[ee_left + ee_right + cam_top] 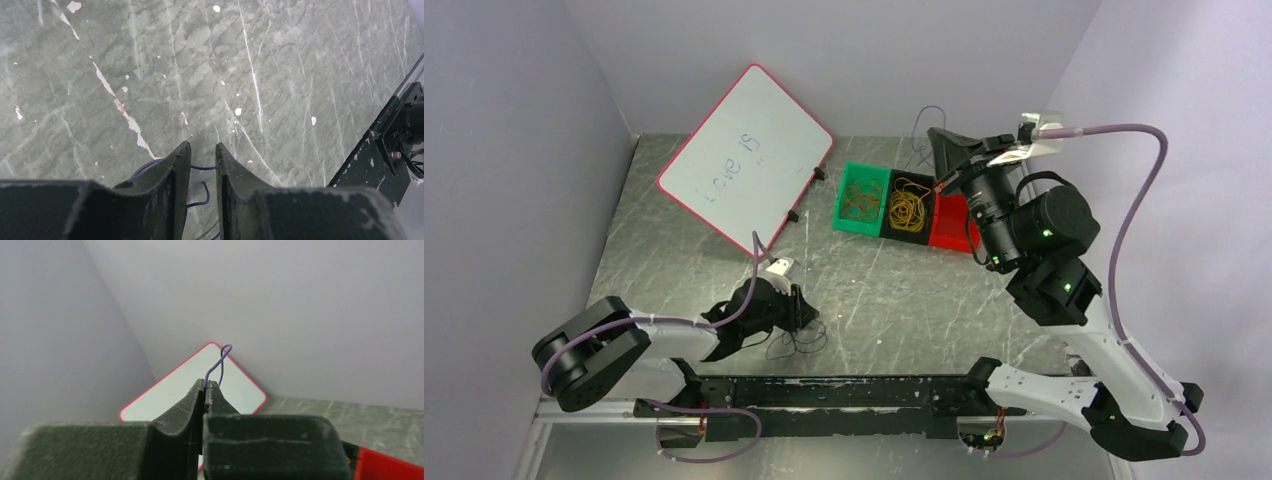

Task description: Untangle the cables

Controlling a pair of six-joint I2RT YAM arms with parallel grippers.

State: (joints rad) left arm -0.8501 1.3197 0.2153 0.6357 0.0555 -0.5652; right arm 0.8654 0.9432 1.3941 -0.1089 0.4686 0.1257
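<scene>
My right gripper (936,134) is raised above the bins and shut on a thin purple cable loop (923,125). In the right wrist view the loop (220,362) sticks up out of the closed fingertips (206,386). My left gripper (810,318) is low over the table near the front, beside a small tangle of thin dark cables (789,346). In the left wrist view its jaws (202,148) stand a narrow gap apart, and a thin purple cable (201,168) lies on the table across the gap, not pinched.
A green bin (844,220) holds orange loops, a black bin (909,206) holds yellow loops, and a red bin (948,226) stands beside them at the back right. A pink-edged whiteboard (744,160) leans at the back left. A black rail (824,392) runs along the front edge.
</scene>
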